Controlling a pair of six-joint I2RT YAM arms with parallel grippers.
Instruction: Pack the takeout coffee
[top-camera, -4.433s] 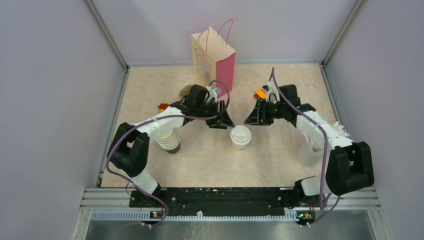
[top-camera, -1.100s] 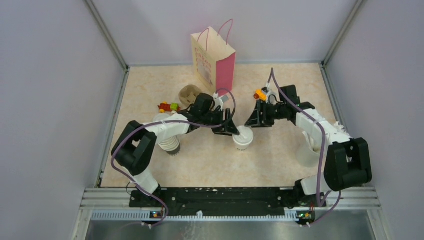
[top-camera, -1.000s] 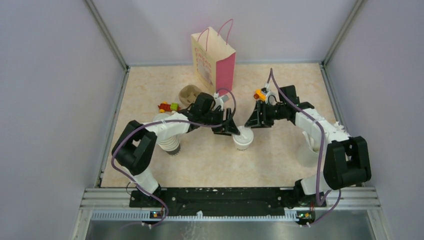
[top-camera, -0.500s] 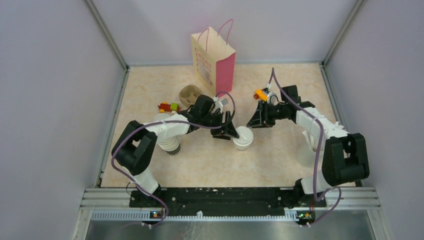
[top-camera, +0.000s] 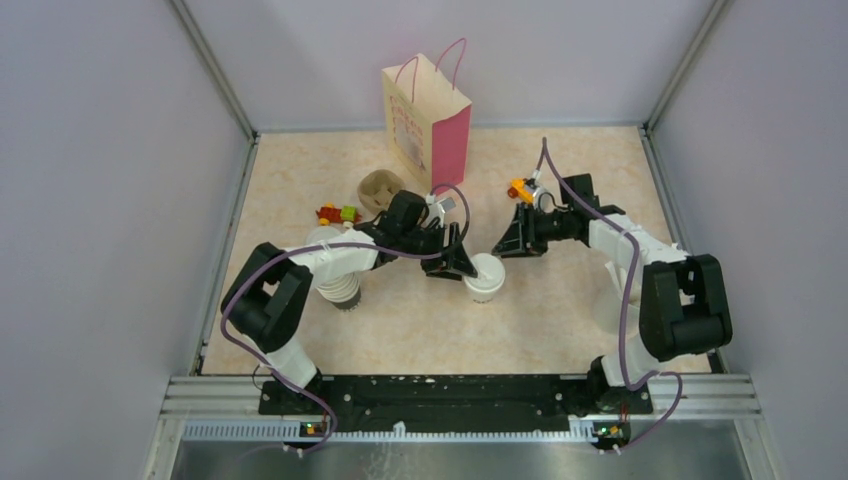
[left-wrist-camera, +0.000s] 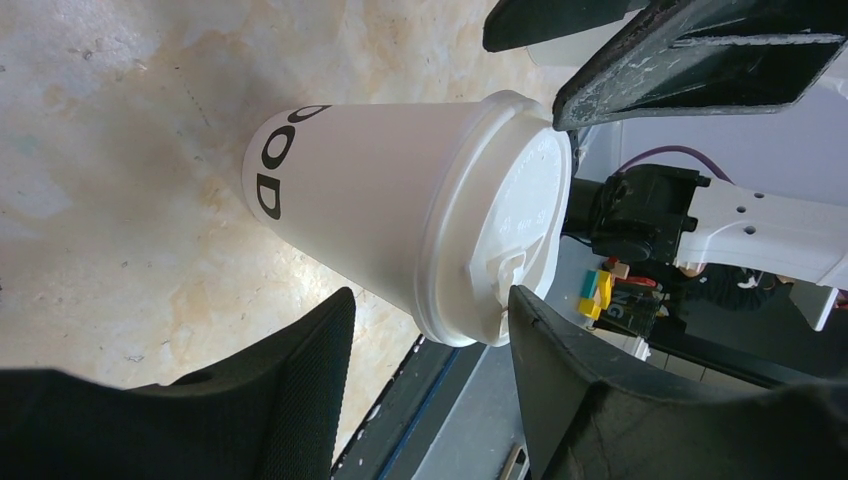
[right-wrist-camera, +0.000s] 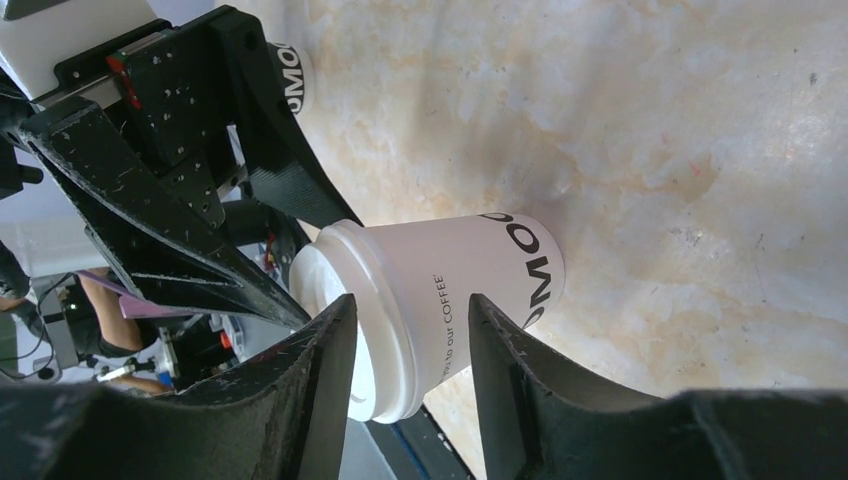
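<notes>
The small white paper cup with a round white plastic lid is standing upright in the middle of the desk, between my grippers. My left gripper is waiting open at the lid's edge, holding nothing. My right gripper is waiting part open at the lid's edge.

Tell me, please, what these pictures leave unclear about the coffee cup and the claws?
- Top view: the takeout coffee is too small to show whether the left claw grips it.
- Right wrist view: the right claw covers part of the lid with its fingers.
- Top view: the paper bag hides its inside behind its walls.
</notes>
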